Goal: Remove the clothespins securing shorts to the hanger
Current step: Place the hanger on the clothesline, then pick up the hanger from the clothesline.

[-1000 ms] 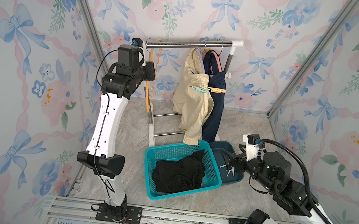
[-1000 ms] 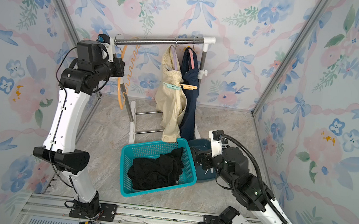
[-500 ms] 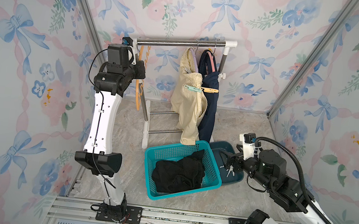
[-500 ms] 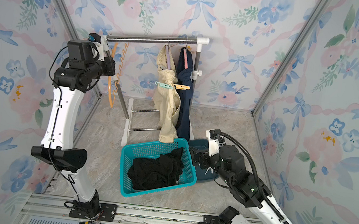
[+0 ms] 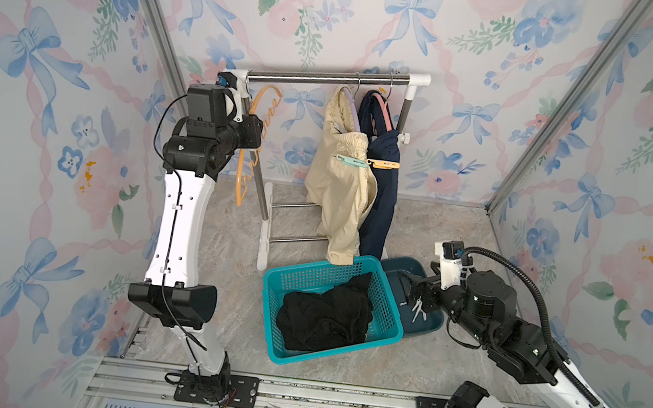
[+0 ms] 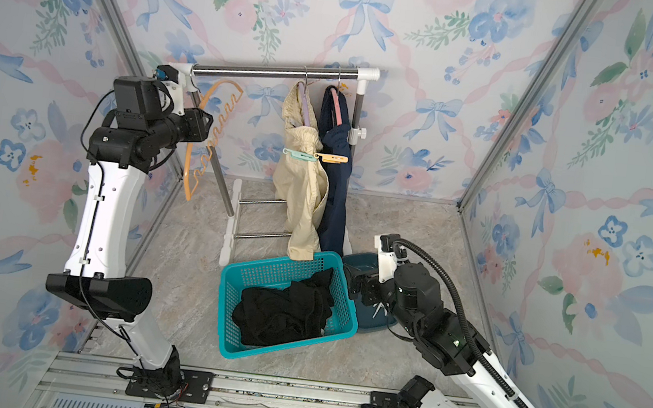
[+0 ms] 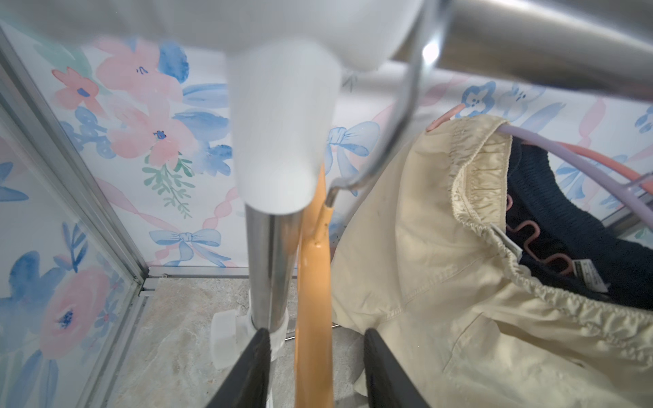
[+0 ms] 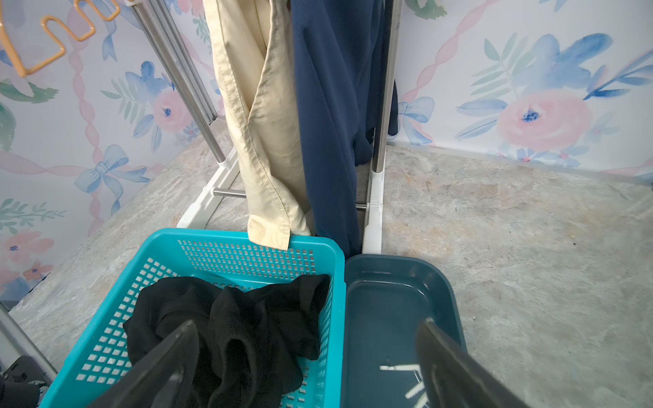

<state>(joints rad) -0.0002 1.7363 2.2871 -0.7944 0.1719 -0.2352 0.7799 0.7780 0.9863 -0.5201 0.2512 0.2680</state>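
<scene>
Cream shorts (image 5: 339, 189) and navy shorts (image 5: 379, 202) hang on hangers from the rail (image 5: 322, 79). A mint clothespin (image 5: 352, 160) sits on the cream pair and a light orange clothespin (image 5: 383, 164) on the navy pair. Black shorts (image 5: 325, 313) lie in the teal basket (image 5: 389, 300). White clothespins (image 5: 417, 309) lie in the dark blue tray (image 5: 427, 329). My left gripper (image 7: 316, 335) is open, its fingers either side of the bare orange hanger (image 7: 312, 282) with gaps. My right gripper (image 8: 310, 323) is open and empty above the basket and tray.
The rack's steel post (image 7: 270, 265) stands just beside my left fingers, and the orange hanger's hook rests over the rail's left end. Floral walls and metal frame posts (image 5: 156, 26) close in the space. The rack's white feet (image 8: 205, 197) stand behind the basket.
The left arm has shifted left along the rail with the orange hanger, and its jaws have now opened off it. The rack and hanging shorts swayed left. The right arm has barely moved.
</scene>
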